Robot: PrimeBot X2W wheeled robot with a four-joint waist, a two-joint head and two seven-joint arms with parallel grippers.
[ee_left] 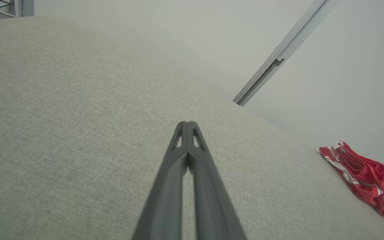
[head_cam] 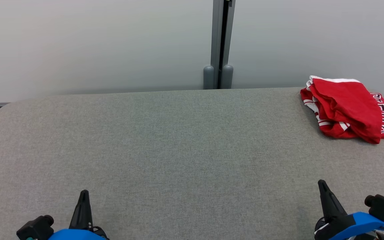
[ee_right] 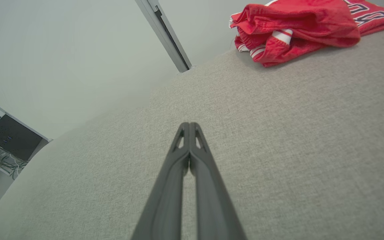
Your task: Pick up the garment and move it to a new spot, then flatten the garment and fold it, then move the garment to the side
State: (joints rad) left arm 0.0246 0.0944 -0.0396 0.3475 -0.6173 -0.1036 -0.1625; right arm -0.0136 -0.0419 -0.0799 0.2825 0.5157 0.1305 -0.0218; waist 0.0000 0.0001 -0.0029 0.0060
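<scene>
Lying at the far right corner of the grey fabric-covered table (head_cam: 178, 150), the red garment (head_cam: 345, 106) forms a loosely folded heap. You can see white stripes along its layered edges. Dark, white-outlined lettering runs along the flat part nearest the table's right edge. Its back edge reaches the table's far rim, close to the pale wall (head_cam: 95, 43).

Your left gripper (head_cam: 84, 195) is at the near edge on the left, well apart from the garment. In the left wrist view its two dark fingers (ee_left: 175, 173) are pressed together at the tips with nothing between them. The garment shows there small, at the far right end of the table.

Your right gripper (head_cam: 322, 185) is at the near edge on the right, on the garment's side, with a stretch of bare table between them. Its fingers (ee_right: 208, 180) meet at the tips too and hold nothing. Neither gripper touches the cloth surface; both hang above it.

A grey vertical post (head_cam: 221, 43) runs up the wall behind the table's middle. In the right wrist view, a dark screen (ee_right: 10, 136) stands past the table's left end.
</scene>
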